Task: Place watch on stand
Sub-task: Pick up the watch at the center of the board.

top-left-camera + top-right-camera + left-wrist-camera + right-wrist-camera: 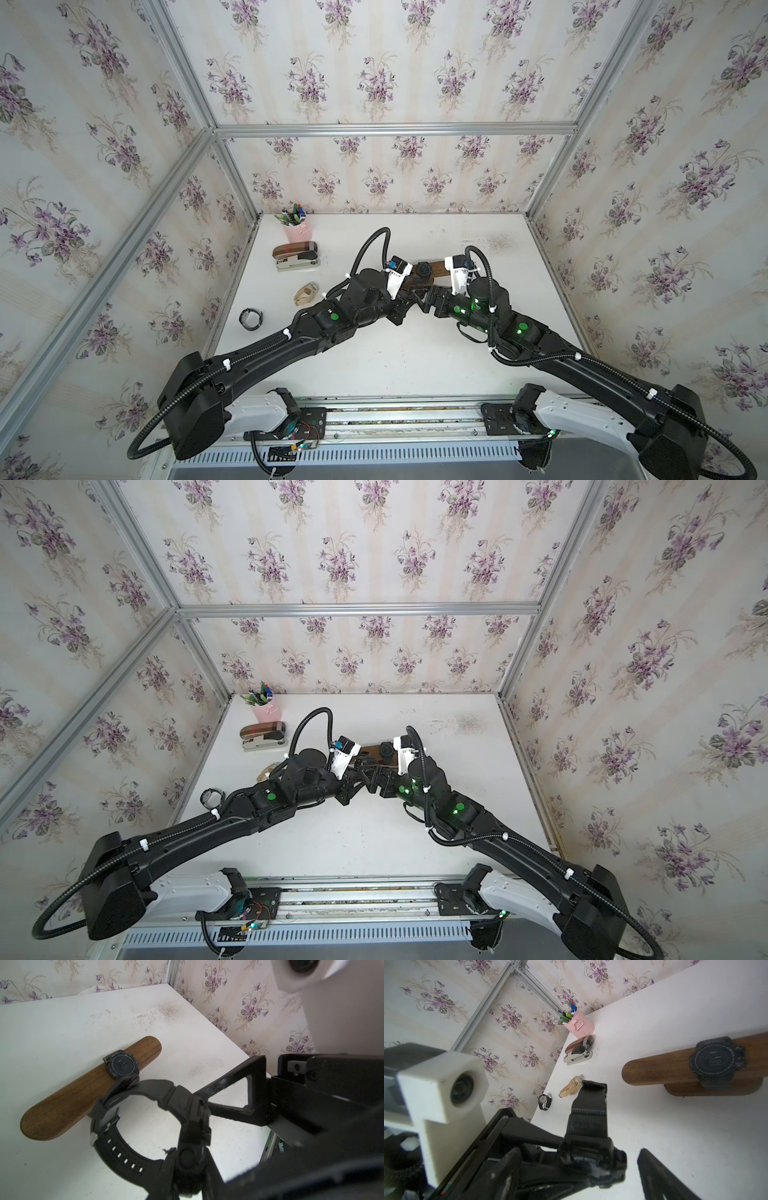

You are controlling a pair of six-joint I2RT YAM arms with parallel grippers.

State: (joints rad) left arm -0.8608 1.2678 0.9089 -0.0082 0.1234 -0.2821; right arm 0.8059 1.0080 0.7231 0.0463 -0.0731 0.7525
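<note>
Top views: the left gripper [409, 293] and right gripper [435, 297] were seen nose to nose, just in front of the stand [439, 269]. A finger clash was judged likely if either advanced. The held watch could not be made out there.

Left wrist: the left gripper was seen clamped on a black sports watch [192, 1113]. Its buckled strap loop was held in the air in front of the bar, only overlapping it in view near mid-length, just beside the mounted black watch [121, 1067]. The loop was not lined up with a bar end, so a push from there could shove or tip the stand, or snag the mounted watch.

Right wrist: the right jaws were seen apart, with table showing between one of the fingers [658, 1174] and the watch case. A drop was judged possible if the left grip was released before the right closed.
</note>
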